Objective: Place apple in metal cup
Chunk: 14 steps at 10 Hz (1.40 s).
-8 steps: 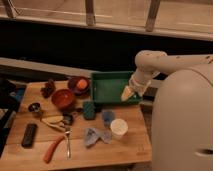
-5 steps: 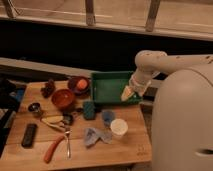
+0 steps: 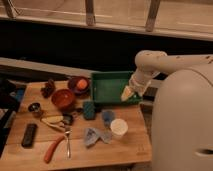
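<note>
One apple (image 3: 81,84) in bowl (image 3: 72,87), metal cup (image 3: 35,107) upright, pincer (image 3: 128,93) over tray (image 3: 107,88)

Wooden desk (image 3: 135,146) is carrying green tray (image 3: 110,88), red bowl (image 3: 63,98), metal cup (image 3: 35,108), white cup (image 3: 119,128), black remote (image 3: 29,135), orange stick (image 3: 52,149); gripper (image 3: 128,93) is hovering over tray's right end.

tool (image 3: 128,93) at right rim of green tray (image 3: 110,86); robot body (image 3: 181,125) cropped right and bottom; inside of metal cup (image 3: 35,108) too dark to tell.
</note>
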### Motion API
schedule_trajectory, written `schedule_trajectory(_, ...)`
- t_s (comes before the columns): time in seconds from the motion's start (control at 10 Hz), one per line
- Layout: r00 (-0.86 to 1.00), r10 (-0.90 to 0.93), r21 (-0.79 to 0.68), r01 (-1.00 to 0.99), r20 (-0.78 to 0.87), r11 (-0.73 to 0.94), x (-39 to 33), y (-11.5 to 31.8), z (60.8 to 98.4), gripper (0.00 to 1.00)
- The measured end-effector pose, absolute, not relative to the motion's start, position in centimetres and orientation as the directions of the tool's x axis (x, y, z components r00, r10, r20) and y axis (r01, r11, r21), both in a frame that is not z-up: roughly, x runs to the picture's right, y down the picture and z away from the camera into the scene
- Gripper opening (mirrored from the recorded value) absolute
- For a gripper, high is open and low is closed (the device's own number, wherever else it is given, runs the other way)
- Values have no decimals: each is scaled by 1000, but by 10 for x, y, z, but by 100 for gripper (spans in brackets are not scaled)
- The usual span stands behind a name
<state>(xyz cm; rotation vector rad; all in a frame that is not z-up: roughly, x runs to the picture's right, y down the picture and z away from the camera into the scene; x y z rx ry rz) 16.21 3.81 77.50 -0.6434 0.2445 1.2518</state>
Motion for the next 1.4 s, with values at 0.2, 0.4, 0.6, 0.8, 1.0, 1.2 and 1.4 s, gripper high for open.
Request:
schedule_trajectory(0.2,316,801,-317,-934,-508,167,162,38,775,69)
schedule_trajectory(0.4,316,801,-317,-934,-508,167,162,38,775,69)
schedule_trajectory(0.6,316,801,-317,-934,-508,167,162,38,775,69)
schedule_trajectory(0.8,316,801,-317,-934,-508,167,162,38,775,69)
schedule_trajectory(1.0,316,801,-317,-934,-508,167,162,38,775,69)
schedule_trajectory(1.2,316,802,-318,-933,-507,167,162,38,775,69)
schedule_trajectory(1.4,337,814,-335,-924,-474,187,157,33,775,69)
